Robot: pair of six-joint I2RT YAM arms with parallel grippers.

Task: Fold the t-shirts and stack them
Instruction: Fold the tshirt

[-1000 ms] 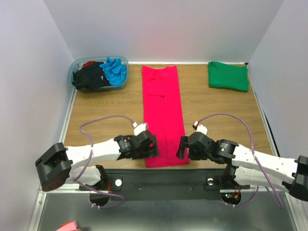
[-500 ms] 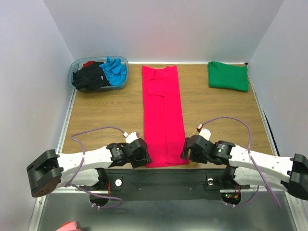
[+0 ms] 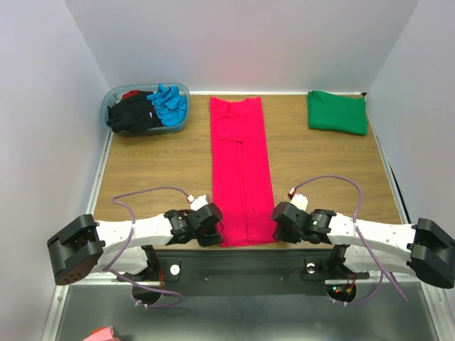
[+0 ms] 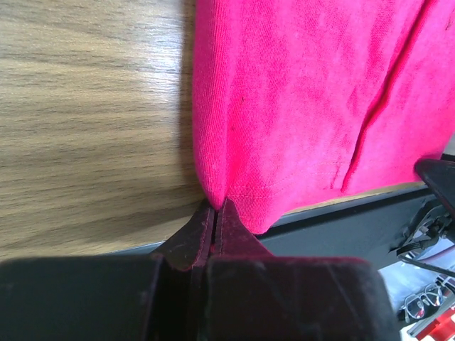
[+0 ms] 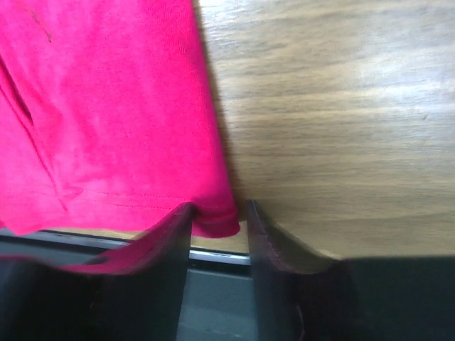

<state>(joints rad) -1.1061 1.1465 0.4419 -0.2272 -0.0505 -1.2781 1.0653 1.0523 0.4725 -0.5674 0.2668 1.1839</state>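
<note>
The magenta-red t-shirt (image 3: 240, 163) lies folded into a long strip down the middle of the table, its hem at the near edge. My left gripper (image 3: 217, 231) is at the hem's left corner. In the left wrist view this gripper (image 4: 215, 207) is shut, pinching the shirt (image 4: 298, 99) at that corner. My right gripper (image 3: 276, 222) is at the hem's right corner. In the right wrist view its jaws (image 5: 219, 213) stand apart with the shirt's (image 5: 106, 106) corner between them and a gap on the right side. A folded green t-shirt (image 3: 337, 112) lies at the back right.
A bluish plastic tub (image 3: 181, 89) at the back left holds a black t-shirt (image 3: 131, 115) and a turquoise-blue t-shirt (image 3: 169, 103). The black base rail (image 3: 242, 263) runs just below the shirt's hem. Walls close in the table on the left, back and right.
Both grippers dropped to the near hem corners of the magenta-red shirt. The left jaws closed on the left corner. The right jaws narrowed around the right corner.
</note>
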